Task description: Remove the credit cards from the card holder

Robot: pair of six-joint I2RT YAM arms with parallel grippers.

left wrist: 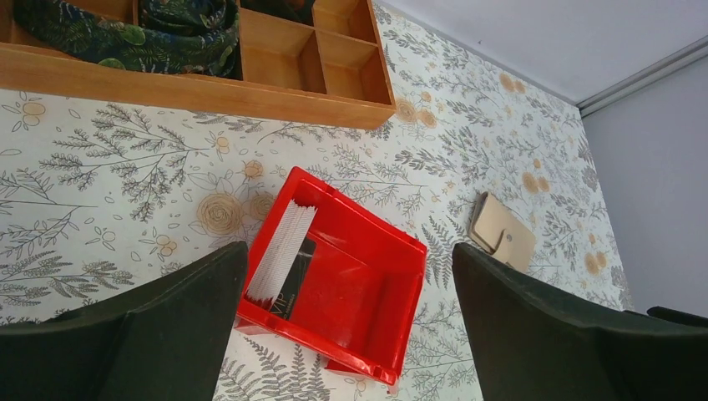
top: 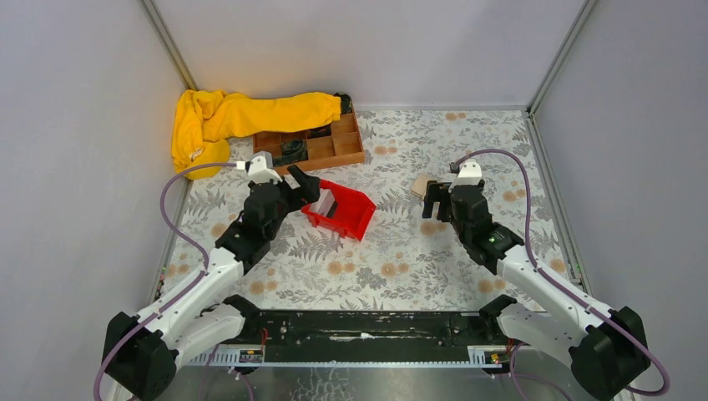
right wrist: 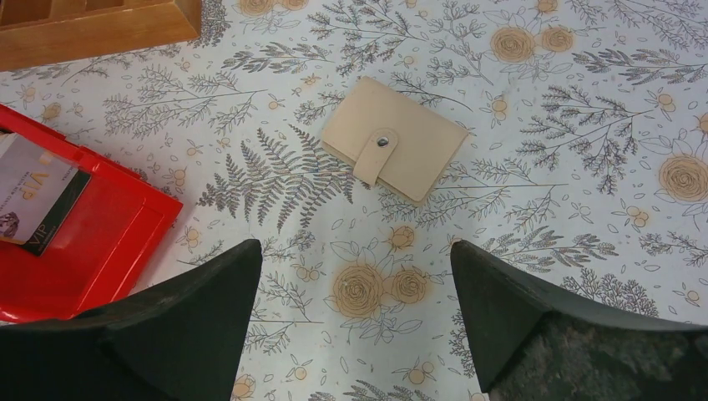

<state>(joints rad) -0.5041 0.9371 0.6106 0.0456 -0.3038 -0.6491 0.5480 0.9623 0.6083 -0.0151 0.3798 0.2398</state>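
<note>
Shows a floral desk (top: 392, 276) from above, with two arms reaching in from the near edge.

Right of centre: beige card holder (top: 420, 185), flat on the desk, closed, with a tab snapped across its front. Sits just beyond the right pincer (top: 438, 200), slightly toward the left arm's side; cannot tell from overhead whether touching. In the right wrist view, holder (right wrist: 394, 138) ahead of the pincer (right wrist: 355, 251) and roughly in line with the gap between the two dark fingers, with a strip of patterned desk between. Right pincer spread wide, gripping nothing.

Left of centre: red bin (top: 355, 219) with credit cards (top: 327, 207) inside. In the left wrist view, cards (left wrist: 280, 246) as a whitish stack leaning against one wall of the bin (left wrist: 376, 301), with a dark card lettered VIP at its foot. Same cards (right wrist: 33, 196) and bin (right wrist: 108, 251) at the left edge of the right wrist view.

Left pincer (top: 305, 185) above the bin's left side, spread wide (left wrist: 349, 259), gripping nothing, with the bin framed between its fingers. Holder (left wrist: 503, 234) beyond the bin to the right, well apart from this pincer.

At the far left: wooden tray (top: 321, 146) with compartments, a dark patterned cloth (left wrist: 150, 33) in some of them, and a yellow cloth (top: 225, 121) draped over its left end.
</note>
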